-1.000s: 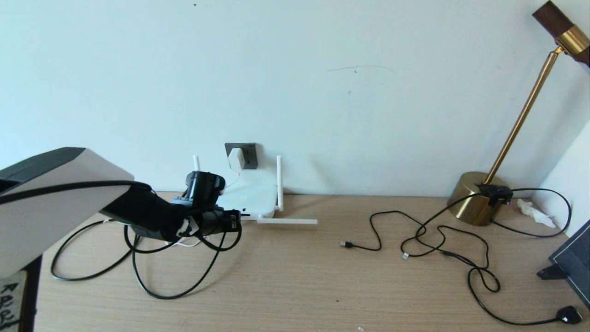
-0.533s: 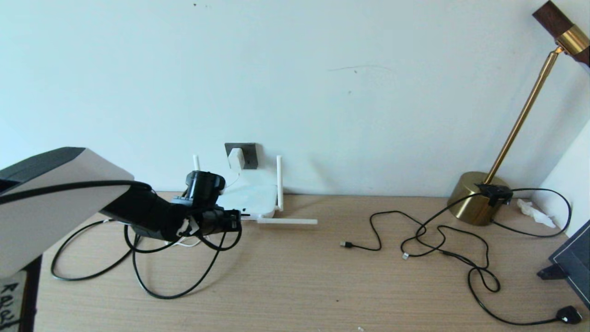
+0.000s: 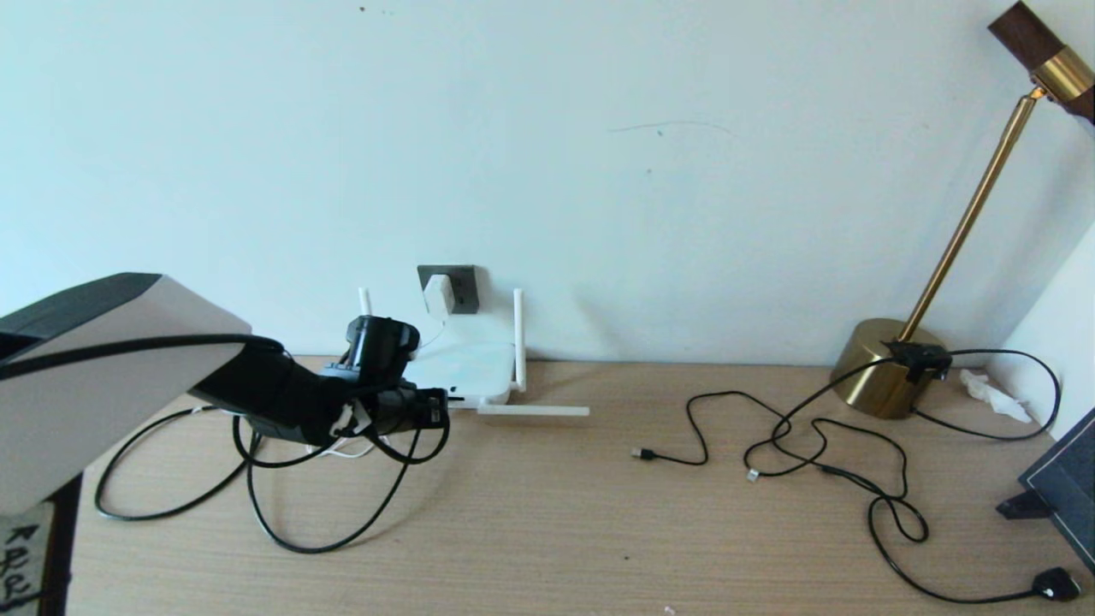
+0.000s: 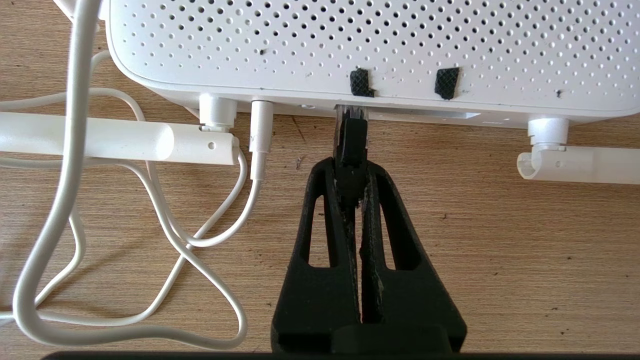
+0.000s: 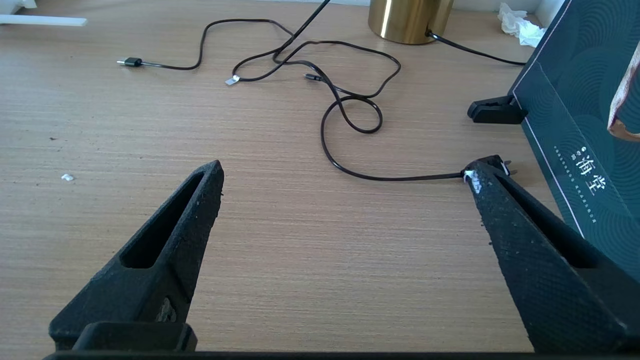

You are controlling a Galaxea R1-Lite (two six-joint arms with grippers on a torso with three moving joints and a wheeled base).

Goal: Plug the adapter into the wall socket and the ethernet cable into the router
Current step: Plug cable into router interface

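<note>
The white adapter (image 3: 438, 296) sits in the dark grey wall socket (image 3: 462, 282) above the router (image 3: 462, 364). Its thin white cord (image 4: 75, 150) loops over the desk, its white plug in the router's edge. My left gripper (image 3: 436, 409) (image 4: 351, 167) is shut on the ethernet cable (image 3: 316, 539) just behind its black connector (image 4: 350, 135), whose tip is in a front port of the router (image 4: 350, 45). The right gripper (image 5: 345, 172) hangs open over bare desk at the right, out of the head view.
Thin black cables (image 3: 821, 445) with small plugs sprawl over the right half of the desk, ending in a black plug (image 3: 1054, 583). A brass lamp base (image 3: 881, 364) stands at the back right. A dark box (image 3: 1065, 483) leans at the right edge. Two router antennas lie flat.
Almost nothing differs; the left arm has shifted very slightly while holding the connector at the router's port.
</note>
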